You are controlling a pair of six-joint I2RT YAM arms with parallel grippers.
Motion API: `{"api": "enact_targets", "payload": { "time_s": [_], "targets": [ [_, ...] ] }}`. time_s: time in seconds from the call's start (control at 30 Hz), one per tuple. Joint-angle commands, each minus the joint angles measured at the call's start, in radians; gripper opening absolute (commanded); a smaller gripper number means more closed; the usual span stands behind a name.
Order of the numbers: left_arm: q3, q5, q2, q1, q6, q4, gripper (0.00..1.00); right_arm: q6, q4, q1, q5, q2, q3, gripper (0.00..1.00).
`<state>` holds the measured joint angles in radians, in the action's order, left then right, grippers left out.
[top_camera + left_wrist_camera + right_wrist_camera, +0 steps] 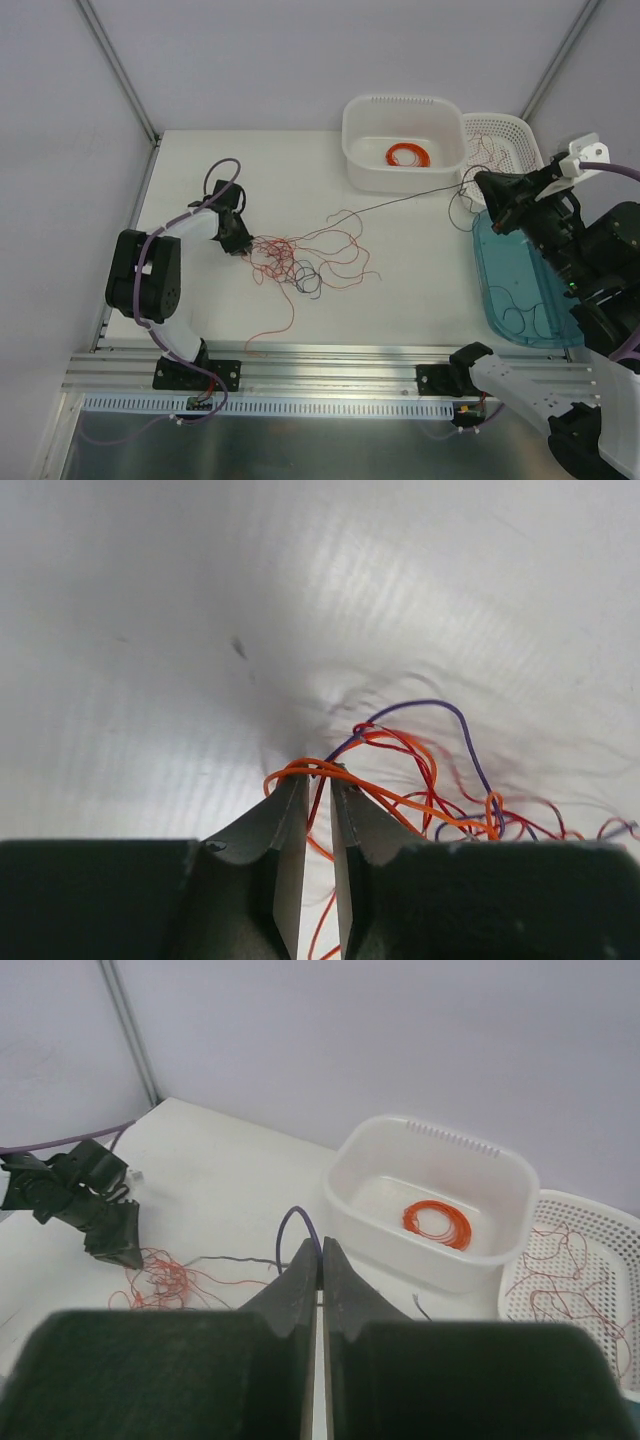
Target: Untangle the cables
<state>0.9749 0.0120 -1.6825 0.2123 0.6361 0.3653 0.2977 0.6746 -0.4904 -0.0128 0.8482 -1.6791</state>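
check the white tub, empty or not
Not empty: the white tub holds a neat orange ring coil on its floor; nothing else shows inside.

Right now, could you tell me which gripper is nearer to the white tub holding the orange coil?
Right. The right gripper hovers beside the white tub; the left gripper is at the tangled cables, mid-table.

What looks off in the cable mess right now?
One dark cable is stretched taut across the table from the tangle to the shut right gripper. Separate loose strands lie in the basket. The left gripper pinches orange strands at the tangle's edge.
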Motion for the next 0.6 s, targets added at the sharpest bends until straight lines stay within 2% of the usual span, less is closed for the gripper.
{"api": "enact_targets", "payload": {
  "time_s": [0.0,0.2,0.57],
  "targets": [
    [0.070,-0.066,0.047,-0.031,-0.045,0.063,0.15,0.047,-0.003,0.006,-0.101,-0.018,-0.033,0.01],
    [0.113,-0.102,0.030,-0.099,-0.081,0.095,0.17,0.067,0.010,0.006,-0.235,-0.029,-0.054,0.01],
    [0.159,-0.107,-0.046,-0.307,-0.110,0.124,0.18,0.136,-0.062,0.004,-0.346,-0.109,-0.100,0.01]
  ]
}}
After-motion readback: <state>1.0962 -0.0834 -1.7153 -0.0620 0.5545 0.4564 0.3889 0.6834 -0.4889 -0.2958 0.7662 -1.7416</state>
